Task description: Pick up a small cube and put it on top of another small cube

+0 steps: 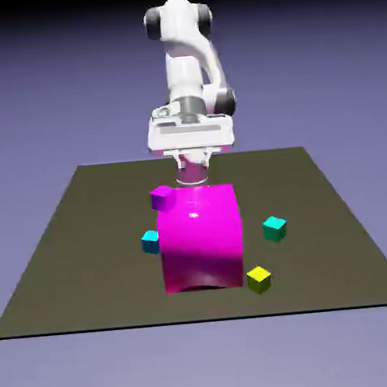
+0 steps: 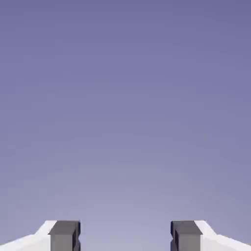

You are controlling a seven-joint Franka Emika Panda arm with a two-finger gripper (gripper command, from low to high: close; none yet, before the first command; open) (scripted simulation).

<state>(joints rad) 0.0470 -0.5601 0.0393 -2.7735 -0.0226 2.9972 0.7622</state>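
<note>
The teal cube (image 1: pixel 274 228) sits on the table (image 1: pixel 71 265) toward the exterior view's right, apart from everything else and untouched. Nearest to it is the big magenta block (image 1: pixel 201 237), which stands in the middle of the table, its right face a short gap from the cube. A yellow cube (image 1: pixel 259 279) lies near the block's front right corner, closer to the camera than the teal cube and just beside the block. On the block's other side, a cyan cube (image 1: pixel 150 241) rests right against or just next to its left face; whether they touch cannot be told. A small magenta cube (image 1: pixel 162 198) shows at the block's upper left corner; whether it sits on the block or on the table behind it cannot be told. The white arm (image 1: pixel 188 73) rises behind the block, and the hand (image 1: pixel 193 174) shows above the block's top edge in this view, turned away from the table. In the hand view the hand (image 2: pixel 125 235) is spread wide, its two grey fingertips (image 2: pixel 64 235) well apart with nothing between them, and only plain blue-violet backdrop fills the picture.
</note>
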